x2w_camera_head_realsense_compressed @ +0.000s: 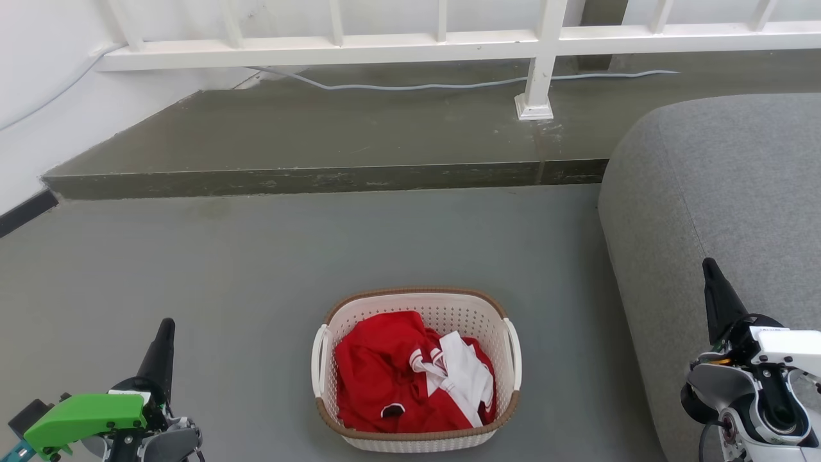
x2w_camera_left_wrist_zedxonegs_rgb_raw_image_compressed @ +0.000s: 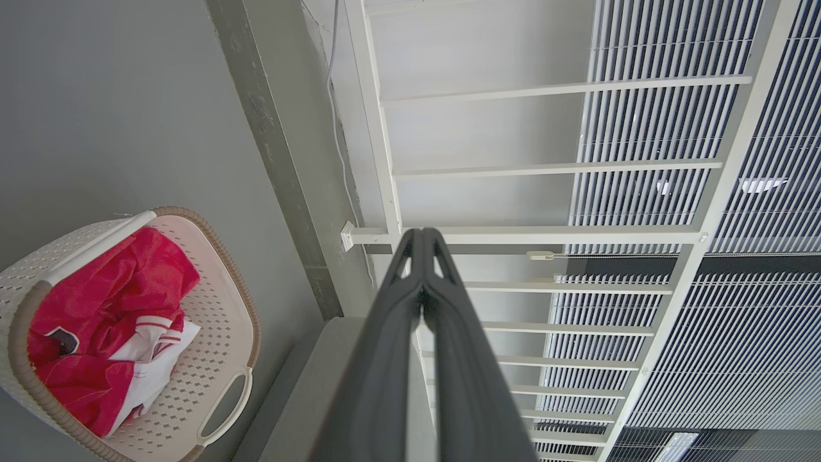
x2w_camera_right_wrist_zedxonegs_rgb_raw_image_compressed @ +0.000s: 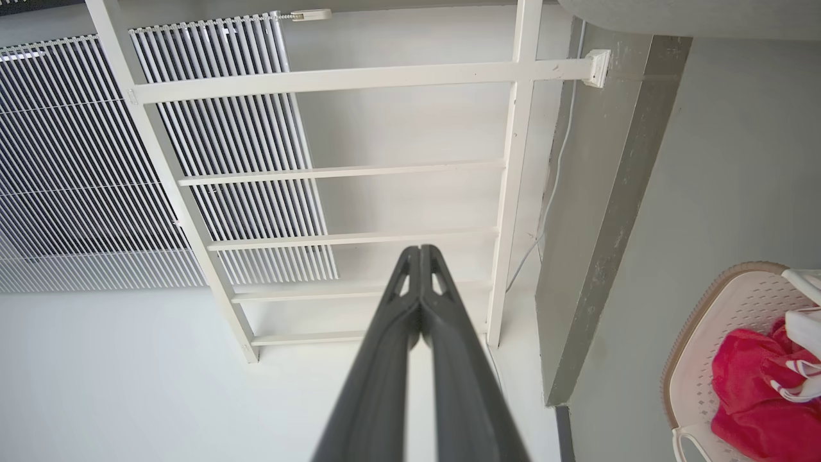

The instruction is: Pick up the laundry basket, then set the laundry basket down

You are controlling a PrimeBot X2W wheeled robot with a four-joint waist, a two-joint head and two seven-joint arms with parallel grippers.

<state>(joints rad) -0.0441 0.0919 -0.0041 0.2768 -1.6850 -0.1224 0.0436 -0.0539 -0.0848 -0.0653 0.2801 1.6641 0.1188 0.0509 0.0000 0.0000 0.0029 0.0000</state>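
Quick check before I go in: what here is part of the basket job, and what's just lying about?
Job: laundry basket, left pincer, right pincer, both shut and clear of it.
Lying about: red-and-white clothes in the basket, grey sofa, white railing, grey cable.

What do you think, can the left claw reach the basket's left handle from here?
Probably yes. The left claw hangs shut to the left of the laundry basket, with only floor between it and the left handle; nothing stands in that gap.
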